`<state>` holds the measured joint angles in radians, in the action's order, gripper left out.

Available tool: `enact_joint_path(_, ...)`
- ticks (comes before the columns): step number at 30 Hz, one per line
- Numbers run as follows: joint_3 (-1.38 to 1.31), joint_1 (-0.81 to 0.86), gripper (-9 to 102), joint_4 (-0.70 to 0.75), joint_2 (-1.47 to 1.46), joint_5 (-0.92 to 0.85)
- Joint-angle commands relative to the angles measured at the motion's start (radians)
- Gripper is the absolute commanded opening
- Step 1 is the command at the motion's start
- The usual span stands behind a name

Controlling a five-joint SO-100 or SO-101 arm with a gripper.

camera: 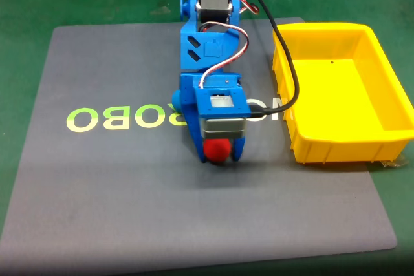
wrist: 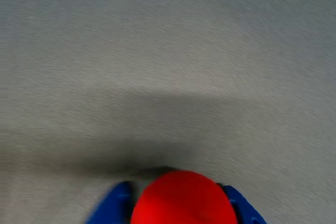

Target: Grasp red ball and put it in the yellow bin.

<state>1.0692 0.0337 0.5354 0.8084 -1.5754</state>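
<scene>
— Gripper (camera: 218, 154) sat low over the mat (camera: 129, 192), pinching the ball (camera: 217, 150). Why so close to the surface?

— Likely because the ball rested on the mat, so the fingers (wrist: 116, 207) had to come down on either side of it. In the wrist view a blue finger showed at each flank of the ball (wrist: 184, 199), touching it, with the red bulging out between them.

— How did the ball look?

— Small, plain red, matte and round, no markings. It filled the span between the fingers, so I judged the hold was across its middle. Whether it had left the mat I could not tell; a shadow lay just ahead of it.

— And beyond the gripper?

— Behind it, by the arm's side, a bit of a blue ball (camera: 176, 103) peeked out. The bin (camera: 388, 82) stood off to the gripper's right in the fixed view, well apart, open side up, with nothing inside.

— So the bin waited for a carry?

— That was my reading: lift, swing right, release over it.
</scene>
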Motion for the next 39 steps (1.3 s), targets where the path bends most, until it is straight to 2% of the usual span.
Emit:
enact_joint_path(1, -0.055, 0.005, 0, -0.017, 0.008, -0.006)
enact_joint_path(10, -0.055, 0.015, 0, -0.020, 0.025, 0.005)
enact_joint_path(17, -0.054, 0.006, 0, -0.006, 0.158, 0.044)
enact_joint_path(24, -0.044, -0.026, 0, 0.101, 0.367, 0.092)
enact_joint_path(32, -0.015, -0.126, 0, 0.222, 0.591, 0.124)
enact_joint_path(39, 0.152, -0.278, 0, 0.230, 0.753, 0.126)
